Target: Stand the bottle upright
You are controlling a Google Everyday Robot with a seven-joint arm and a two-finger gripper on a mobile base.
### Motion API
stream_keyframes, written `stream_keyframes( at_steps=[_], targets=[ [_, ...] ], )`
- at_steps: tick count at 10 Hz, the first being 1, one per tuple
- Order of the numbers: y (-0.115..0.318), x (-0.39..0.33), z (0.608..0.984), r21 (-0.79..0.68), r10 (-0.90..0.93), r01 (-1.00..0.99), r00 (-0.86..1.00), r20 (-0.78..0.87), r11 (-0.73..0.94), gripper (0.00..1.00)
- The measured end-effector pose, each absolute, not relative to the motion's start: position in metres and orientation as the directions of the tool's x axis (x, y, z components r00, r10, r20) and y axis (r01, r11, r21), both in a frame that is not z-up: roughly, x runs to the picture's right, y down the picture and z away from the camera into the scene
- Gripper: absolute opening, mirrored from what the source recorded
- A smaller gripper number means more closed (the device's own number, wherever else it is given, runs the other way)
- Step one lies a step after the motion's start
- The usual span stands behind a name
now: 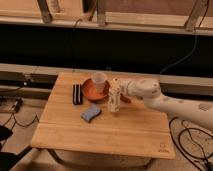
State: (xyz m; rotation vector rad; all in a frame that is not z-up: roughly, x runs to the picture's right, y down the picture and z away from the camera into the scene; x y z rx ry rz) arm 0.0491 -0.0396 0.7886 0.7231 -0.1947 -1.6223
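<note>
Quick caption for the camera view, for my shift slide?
Gripper beside the upright bottle on the wooden table, near the blue sponge.

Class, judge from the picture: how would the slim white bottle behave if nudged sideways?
The bottle stands tall and slim on a narrow base, so it would probably tip rather than slide. It looks like light plastic. The pincer beside it might steady it.

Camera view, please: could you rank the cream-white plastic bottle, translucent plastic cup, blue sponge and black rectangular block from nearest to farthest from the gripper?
Gripper, at the table's middle:
1. Cream-white plastic bottle, upright at the gripper.
2. Translucent plastic cup, up-left, in the orange dish.
3. Blue sponge, lower left.
4. Black rectangular block, far left.
</note>
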Motion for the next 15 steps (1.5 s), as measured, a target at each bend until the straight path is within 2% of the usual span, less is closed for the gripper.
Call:
stream_keyframes(
  at_steps=[2, 4, 8, 15],
  targets=[
    [-0.045, 0.039, 0.783, 0.588, -0.935, 0.8, 0.109, -0.337, -0.119, 0.0],
    [-0.04, 0.023, 0.78, 0.651, -0.927, 0.751, 0.16, -0.341, -0.11, 0.0],
    [-0.018, 0.022, 0.796, 0.634, -0.924, 0.745, 0.063, -0.376, -0.207, 0.0],
    [-0.052, 0.051, 0.808, 0.579, -0.877, 0.741, -0.026, -0.48, -0.339, 0.0]
  ],
)
